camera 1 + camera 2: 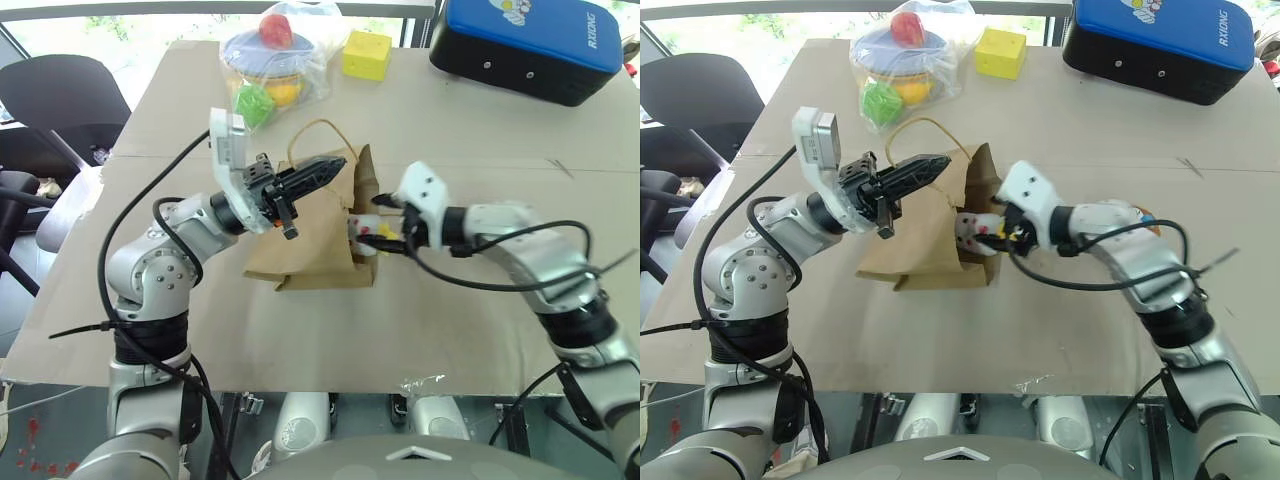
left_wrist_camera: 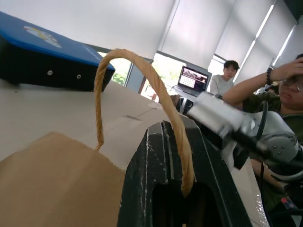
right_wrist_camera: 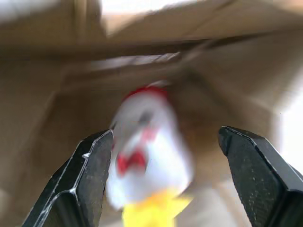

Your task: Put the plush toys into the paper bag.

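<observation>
Two fingers of our right gripper (image 3: 161, 179) stand wide apart around the chick (image 3: 149, 151), which sits loose at the bag (image 1: 315, 245) mouth. Our left gripper (image 2: 177, 175) (clamped on the handle (image 2: 137, 71)) holds it open; any slip could tip the chick back out.

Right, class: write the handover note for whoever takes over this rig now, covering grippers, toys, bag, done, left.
Left gripper: shut on the paper bag's handle, holding the mouth up.
Right gripper: fingers open at the bag mouth, white chick loose between them.
Paper bag lies on the table.
Done: chick released at the mouth.
Left: confirm it is fully inside; the brown toy's place cannot be told.
</observation>
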### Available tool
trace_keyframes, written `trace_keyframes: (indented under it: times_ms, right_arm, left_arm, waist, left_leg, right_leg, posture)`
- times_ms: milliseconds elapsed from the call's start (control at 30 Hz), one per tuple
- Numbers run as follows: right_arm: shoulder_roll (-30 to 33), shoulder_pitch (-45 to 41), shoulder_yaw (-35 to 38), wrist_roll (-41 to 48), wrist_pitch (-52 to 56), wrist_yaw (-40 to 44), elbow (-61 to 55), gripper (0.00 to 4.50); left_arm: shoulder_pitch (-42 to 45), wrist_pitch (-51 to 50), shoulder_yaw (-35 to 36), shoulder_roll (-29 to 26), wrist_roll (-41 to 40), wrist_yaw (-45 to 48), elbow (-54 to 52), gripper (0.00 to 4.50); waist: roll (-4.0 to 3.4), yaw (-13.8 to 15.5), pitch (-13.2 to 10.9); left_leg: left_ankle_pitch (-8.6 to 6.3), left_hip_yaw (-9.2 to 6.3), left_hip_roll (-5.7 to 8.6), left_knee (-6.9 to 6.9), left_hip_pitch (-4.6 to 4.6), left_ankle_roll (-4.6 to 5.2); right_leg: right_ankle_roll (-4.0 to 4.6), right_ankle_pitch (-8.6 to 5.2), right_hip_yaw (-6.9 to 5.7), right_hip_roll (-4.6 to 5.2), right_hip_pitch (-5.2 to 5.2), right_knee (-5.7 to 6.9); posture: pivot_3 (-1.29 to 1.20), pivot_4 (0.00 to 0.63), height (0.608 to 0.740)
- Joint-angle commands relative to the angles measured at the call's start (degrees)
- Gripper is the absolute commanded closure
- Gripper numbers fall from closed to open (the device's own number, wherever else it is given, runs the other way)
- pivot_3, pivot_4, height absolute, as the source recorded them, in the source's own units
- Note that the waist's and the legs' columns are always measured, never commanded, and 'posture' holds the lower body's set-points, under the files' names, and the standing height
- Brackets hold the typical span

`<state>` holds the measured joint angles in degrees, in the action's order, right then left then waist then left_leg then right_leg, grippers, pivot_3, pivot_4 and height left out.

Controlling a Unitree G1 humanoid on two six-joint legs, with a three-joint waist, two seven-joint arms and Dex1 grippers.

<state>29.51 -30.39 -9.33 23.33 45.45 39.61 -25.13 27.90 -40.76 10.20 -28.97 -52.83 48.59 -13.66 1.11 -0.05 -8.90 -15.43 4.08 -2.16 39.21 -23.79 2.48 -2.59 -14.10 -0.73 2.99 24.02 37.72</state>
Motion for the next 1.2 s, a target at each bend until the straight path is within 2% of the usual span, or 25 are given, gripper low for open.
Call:
trace_keyframes:
  times_ms: [33, 133, 233, 267, 367, 433, 600, 700, 767, 800, 833, 900, 967, 1000, 1067, 1200]
  right_arm:
    - [-0.14, 1.57, 9.99, 6.93, 4.64, -3.38, -10.21, 1.01]
    - [-0.64, 2.8, 19.76, 14.46, 10.52, -7.77, -15.43, 1.01]
    - [4.96, 6.97, 26.94, 14.33, 14.71, -9.67, -16.41, 1.01]
    - [7.21, 8.9, 28.34, 13.53, 15.31, -9.71, -15.77, 0.75]
    - [16.3, 16.71, 25.07, 5.92, 10.28, -7.97, -12.07, 0.09]
    - [19.11, 19.29, 21.8, 2.07, 6.31, -7.26, -8.2, 0.09]
    - [19.48, 17.73, 12.55, -6.43, -1.4, -6.98, 7.29, 0.09]
    - [18.8, 16.19, 10.68, -8.56, -2.74, -7.32, 11.51, 0.99]
    - [18.95, 16.93, 11.15, -8.43, -2.61, -6.88, 10.49, 1.82]
    - [19.18, 17.58, 11.67, -8.31, -2.73, -6.64, 9.58, 2.45]
    - [19.2, 18.12, 12.43, -8.1, -2.75, -6.62, 8.76, 2.55]
    - [18.86, 18.88, 15.66, -6.19, -1.95, -6.4, 6.13, 3.35]
    - [16.05, 17.05, 21.37, 1.37, 1.44, -5.69, 1.08, 4.26]
    - [13.96, 14.57, 23.99, 6.63, 2.93, -5.53, -1.83, 4.44]
    - [10.85, 9.69, 25.85, 13.37, 5.06, -5.97, -5.73, 4.44]
    - [6.44, 2.99, 18.25, 13.22, 5.36, -8.51, -7.71, 4.44]
  left_arm:
    - [2.25, 1.89, 0.09, 0.52, 0.13, 0.87, 0.24, 4.5]
    - [3.24, 2.43, -0.82, 1.66, 0.88, 0.67, 0.56, 4.5]
    - [4.05, 2.9, -1.51, 2.47, 1.45, 0.72, 1.1, 4.5]
    - [4.27, 3.02, -1.7, 2.6, 1.61, 0.85, 1.37, 4.5]
    - [5.19, 3.44, -2.44, 3.03, 2.24, 1.77, 2.8, 4.5]
    - [5.77, 3.7, -2.9, 3.32, 2.53, 2.37, 3.42, 4.5]
    - [7.26, 4.05, -3.43, 3.71, 3.33, 3.2, 4.85, 4.5]
    - [7.15, 4.03, -3.12, 3.53, 3.46, 3.1, 4.69, 4.5]
    - [6.77, 4.02, -2.78, 3.42, 3.43, 2.72, 4.31, 4.5]
    - [6.62, 3.92, -2.61, 3.43, 3.27, 2.5, 4.11, 4.5]
    - [6.46, 3.79, -2.48, 3.45, 3.06, 2.35, 3.91, 4.5]
    - [6.12, 3.54, -2.32, 3.43, 2.71, 2.19, 3.53, 4.5]
    - [5.86, 3.11, -2.16, 3.36, 2.27, 2.18, 3.29, 4.5]
    - [5.79, 2.67, -2.14, 3.3, 1.85, 2.32, 3.15, 4.5]
    - [5.76, 2.09, -2.3, 3.28, 1.27, 2.73, 2.88, 4.5]
    - [6.34, 2.22, -2.75, 3.82, 1.22, 2.95, 3.01, 4.5]
  waist:
    - [0.0, 0.0, 0.0]
    - [0.01, 0.09, 0.0]
    - [0.01, 0.65, 0.0]
    - [0.01, 0.9, 0.0]
    - [0.02, 0.89, 0.0]
    - [0.02, 0.59, 0.0]
    - [0.01, -0.1, 0.0]
    - [0.0, -0.27, -0.01]
    - [0.0, -0.06, -0.01]
    - [0.0, -0.04, -0.01]
    - [0.0, 0.07, -0.01]
    - [0.0, 0.37, -0.01]
    - [0.01, 0.55, -0.02]
    - [0.01, 0.45, -0.02]
    - [-0.02, -0.05, -0.04]
    - [0.04, -0.22, 0.0]
  left_leg:
    - [0.0, 0.0, 0.0, 0.0, 0.0, 0.0]
    - [-0.01, 0.01, 0.01, 0.0, -0.01, 0.01]
    - [-0.01, 0.01, 0.02, 0.0, 0.0, 0.03]
    - [-0.02, 0.01, 0.03, 0.0, 0.0, 0.03]
    - [-0.15, 0.03, 0.07, 0.01, 0.0, 0.26]
    - [-0.16, 0.08, 0.08, 0.02, 0.04, 0.28]
    - [-0.16, 0.1, 0.06, 0.06, 0.12, 0.28]
    - [-0.13, 0.1, 0.02, 0.06, 0.08, 0.23]
    - [-0.05, 0.09, 0.01, 0.06, 0.06, 0.09]
    - [-0.04, 0.06, 0.0, 0.06, 0.04, 0.08]
    - [-0.04, 0.06, 0.0, 0.06, 0.04, 0.08]
    - [-0.04, 0.06, 0.01, 0.06, 0.04, 0.08]
    - [-0.04, 0.08, 0.01, 0.06, 0.05, 0.08]
    - [-0.04, 0.08, 0.01, 0.06, 0.05, 0.08]
    - [-0.04, 0.09, -0.02, 0.06, 0.08, 0.08]
    - [-0.04, -0.05, -0.06, 0.05, 0.08, 0.08]
  right_leg:
    - [0.0, 0.0, 0.0, -0.01, 0.0, 0.0]
    - [0.0, 0.0, 0.01, 0.01, -0.02, -0.03]
    - [-0.01, 0.0, 0.01, 0.02, -0.04, -0.04]
    - [0.0, 0.0, 0.01, 0.02, -0.06, -0.07]
    - [0.0, 0.0, 0.03, 0.03, -0.11, -0.13]
    - [0.0, 0.0, 0.09, 0.0, -0.11, -0.11]
    - [-0.01, -0.01, 0.2, -0.19, -0.1, -0.04]
    - [-0.01, -0.01, 0.21, -0.21, -0.07, -0.06]
    - [-0.02, -0.01, 0.2, -0.19, -0.07, -0.09]
    - [-0.02, -0.01, 0.17, -0.18, -0.08, -0.11]
    - [-0.02, -0.01, 0.18, -0.17, -0.08, -0.11]
    - [-0.03, -0.01, 0.18, -0.15, -0.09, -0.1]
    - [-0.03, -0.01, 0.2, -0.15, -0.09, -0.1]
    - [-0.03, 0.0, 0.2, -0.16, -0.09, -0.09]
    - [-0.03, 0.0, 0.22, -0.18, -0.09, -0.04]
    - [-0.01, -0.01, 0.1, -0.21, -0.11, -0.04]
  posture:
    - [0.0, 0.15, 0.74]
    - [0.0, 0.15, 0.74]
    - [0.0, 0.15, 0.74]
    - [0.0, 0.15, 0.74]
    - [0.0, 0.15, 0.74]
    - [0.0, 0.15, 0.74]
    - [0.0, 0.15, 0.74]
    - [0.0, 0.15, 0.74]
    - [0.0, 0.15, 0.74]
    - [0.0, 0.15, 0.74]
    - [0.0, 0.15, 0.74]
    - [0.0, 0.15, 0.74]
    - [0.0, 0.15, 0.74]
    - [0.0, 0.15, 0.74]
    - [0.0, 0.15, 0.74]
    - [0.0, 0.15, 0.74]
